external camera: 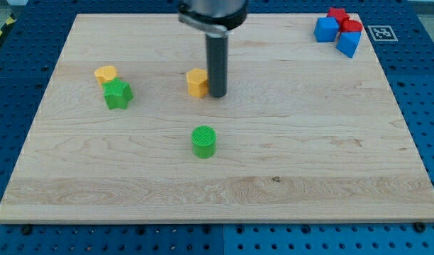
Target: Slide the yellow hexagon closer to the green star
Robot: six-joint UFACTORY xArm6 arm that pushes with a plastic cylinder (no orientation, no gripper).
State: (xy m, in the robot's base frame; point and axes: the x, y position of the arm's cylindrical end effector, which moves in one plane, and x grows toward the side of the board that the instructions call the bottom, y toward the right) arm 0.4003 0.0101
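One big wooden board (288, 156), blocks on top. No claw here, just rod; holds nothing. My tip (218, 94) touches yellow hexagon (197, 82) at its 3 o'clock side. Green star (118, 94) far off at hexagon's 9 o'clock, yellow heart (106, 73) touching star at 11 o'clock. Risk: off-centre push, so hexagon may spin, slip past tip, or bump heart.

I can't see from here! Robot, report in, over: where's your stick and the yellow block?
My tip at the right side of the yellow hexagon block. Green star block off to the view's left. Nothing between them.
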